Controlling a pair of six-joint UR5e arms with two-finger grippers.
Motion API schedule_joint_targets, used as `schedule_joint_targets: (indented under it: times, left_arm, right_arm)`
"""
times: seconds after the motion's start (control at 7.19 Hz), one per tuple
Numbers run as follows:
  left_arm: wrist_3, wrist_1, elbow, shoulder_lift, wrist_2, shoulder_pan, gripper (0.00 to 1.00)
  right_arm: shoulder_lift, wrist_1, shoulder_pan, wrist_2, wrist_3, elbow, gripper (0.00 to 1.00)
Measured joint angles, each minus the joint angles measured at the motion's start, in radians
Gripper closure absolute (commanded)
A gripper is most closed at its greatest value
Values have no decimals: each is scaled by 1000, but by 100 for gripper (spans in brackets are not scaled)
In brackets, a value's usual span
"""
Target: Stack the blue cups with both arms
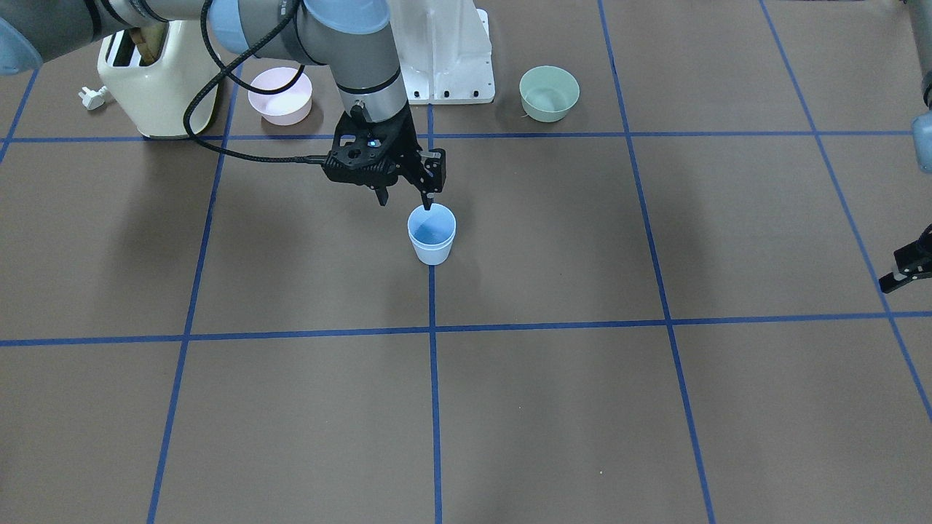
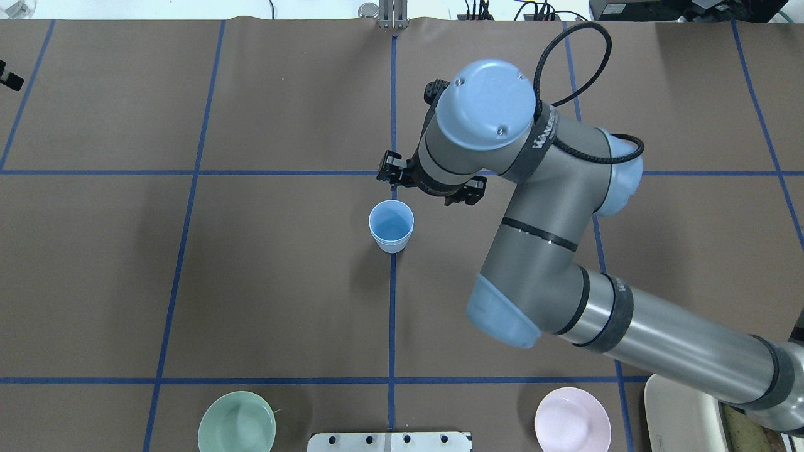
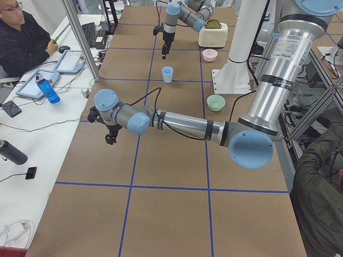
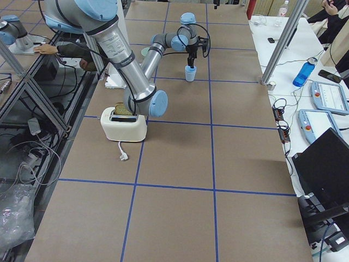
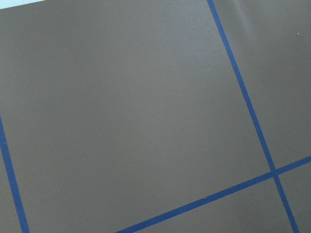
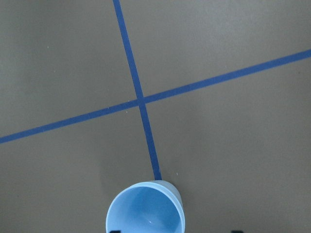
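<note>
While right gripper [image 1: 406,204] hangs spread, blue cups [image 1: 432,236] stand nested (upright).

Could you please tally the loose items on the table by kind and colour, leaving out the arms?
Blue cups: 2, nested, judging by the double rim
Green bowl: 1
Pink bowl: 1
Toaster: 1
Total: 5

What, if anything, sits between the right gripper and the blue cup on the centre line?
Nothing visible. The right gripper hangs open over the blue cup, fingertips well above its rim. The pink bowl, green bowl and toaster stand well back by the robot's base.
</note>
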Motion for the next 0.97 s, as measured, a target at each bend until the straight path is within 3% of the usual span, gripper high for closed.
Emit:
schedule_joint_targets:
  times: [0.28, 0.97]
  left_arm:
    - [1, -2, 0, 5, -1, 0, 2]
    - [0, -18, 0, 33, -11, -11, 2]
  right_arm:
    - [-54, 1, 155, 125, -155, 15, 0]
    - [-329, 2, 577, 390, -754, 29, 0]
